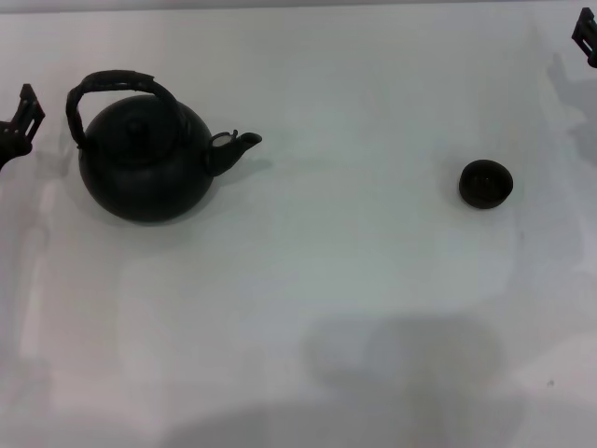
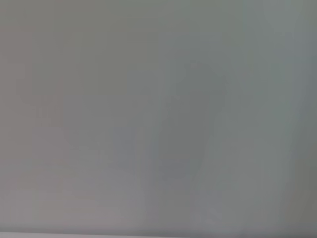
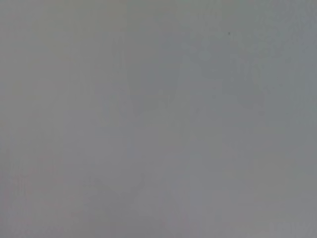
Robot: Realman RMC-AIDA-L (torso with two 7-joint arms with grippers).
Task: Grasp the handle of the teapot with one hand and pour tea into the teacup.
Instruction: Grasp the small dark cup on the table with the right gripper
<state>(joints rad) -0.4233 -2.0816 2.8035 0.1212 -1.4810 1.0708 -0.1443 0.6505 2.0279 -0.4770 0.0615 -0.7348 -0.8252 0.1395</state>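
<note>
- Far left edge, the left gripper [image 1: 20,126] pokes into the head view — just a dark bit of it, hovering above the table [image 1: 326,299]. How far its jaws stand apart I cannot tell, and nothing is in them.
- Just inboard of those jaws sits the teapot [image 1: 140,168], round, matte black, upright on the white surface. Close to the left gripper, but a gap shows between the two.
- Over the pot's top arches the handle [image 1: 117,82], thick and rough-wrapped, with its near end on the side facing the left jaws. No finger touches it.
- Under the arch, the lid with its knob [image 1: 138,126] is seated on the pot.
- The spout [image 1: 233,145] points away from the left jaws, across the table towards the cup.
- A wide stretch of bare table follows — well apart from either gripper.
- Then the teacup [image 1: 486,183], tiny, black, handleless, standing upright, nearer the right jaws than the left, yet clear of them.
- Top right corner, the right gripper [image 1: 586,39] barely shows at the edge, beyond the cup. Its jaws' opening cannot be told either.
- Both wrist views show only plain pale surface.
</note>
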